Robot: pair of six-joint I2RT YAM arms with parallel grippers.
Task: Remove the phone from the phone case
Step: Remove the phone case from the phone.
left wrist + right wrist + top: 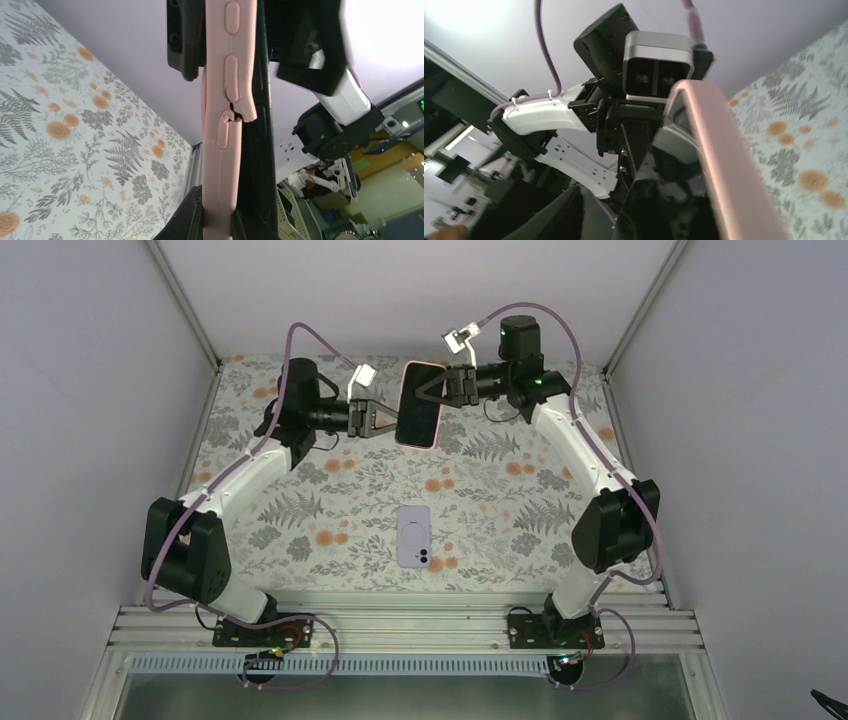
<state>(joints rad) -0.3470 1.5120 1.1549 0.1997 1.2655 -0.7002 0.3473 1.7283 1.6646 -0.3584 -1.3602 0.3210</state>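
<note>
A phone with a black screen in a pink case (419, 404) is held upright in the air over the back of the table, between both grippers. My left gripper (384, 424) is shut on its lower left edge. In the left wrist view the fingers (192, 215) clamp the pink case edge (222, 150), whose side lip is split by a button; the black phone (257, 150) lies against it. My right gripper (434, 390) is opening at the upper right edge. In the right wrist view the pink rim (724, 165) and glossy screen (674, 200) are seen close up.
A lavender phone (414, 537) lies back up on the floral tablecloth (300, 510) at the centre, near the front. White walls enclose the table on three sides. An aluminium rail (400, 625) runs along the near edge by the arm bases.
</note>
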